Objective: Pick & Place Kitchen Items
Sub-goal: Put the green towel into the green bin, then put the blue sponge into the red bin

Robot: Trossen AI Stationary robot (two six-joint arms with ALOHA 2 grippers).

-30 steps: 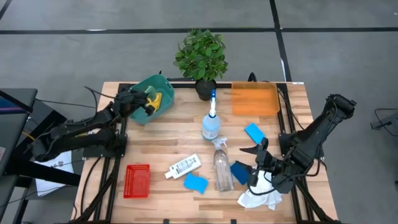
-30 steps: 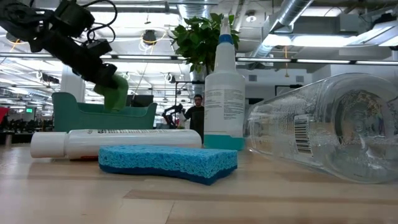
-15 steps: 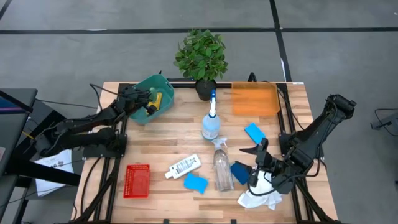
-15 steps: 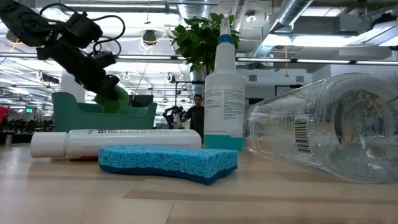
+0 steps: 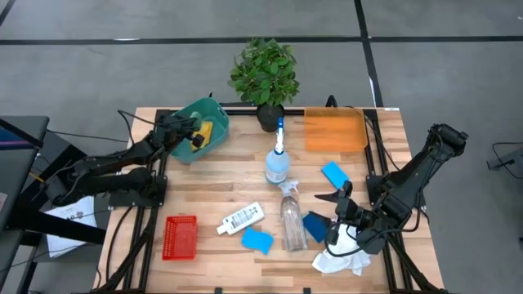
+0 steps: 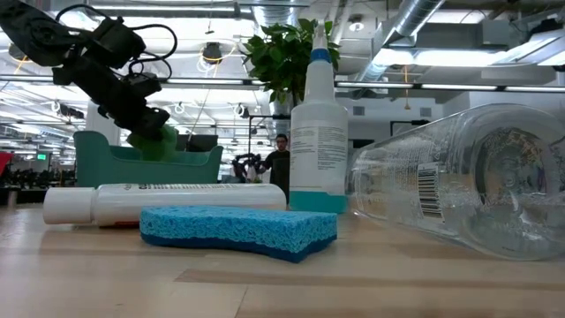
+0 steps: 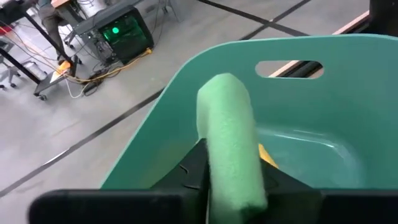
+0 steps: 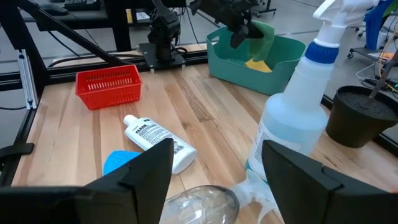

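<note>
My left gripper [image 7: 230, 171] hangs over the teal bin [image 5: 214, 122] at the table's far left, starting to open on a green sponge [image 7: 230, 137]. A yellow sponge [image 5: 206, 131] lies in the bin. My right gripper [image 8: 217, 168] stands open at the near right, beside a dark blue sponge [image 5: 315, 226] and above a white cloth [image 5: 341, 260]. One spray bottle [image 5: 278, 163] stands upright mid-table. Another spray bottle [image 5: 292, 216] lies on its side. A white labelled bottle [image 5: 241, 218] and a blue sponge [image 5: 257, 239] lie near the front. My left gripper pinches the green sponge between its two fingers [image 7: 189, 171], one on each broad face [image 7: 214, 165]. The fingers slant down from the table's left. The sponge sticks out past the fingertips, clear of the table, over the bin's hollow [image 7: 311, 149].
A leafy plant [image 5: 264, 77] in a black pot stands at the far edge. An orange tray [image 5: 334, 131] is at the far right, a red basket [image 5: 181, 237] at the near left. Another blue sponge [image 5: 335, 174] lies right of the upright bottle.
My left gripper has sunk a little and tipped down toward the teal bin, carrying the green sponge lower against the bin's rim. Over the last half second it has moved slowly and begun to open.
</note>
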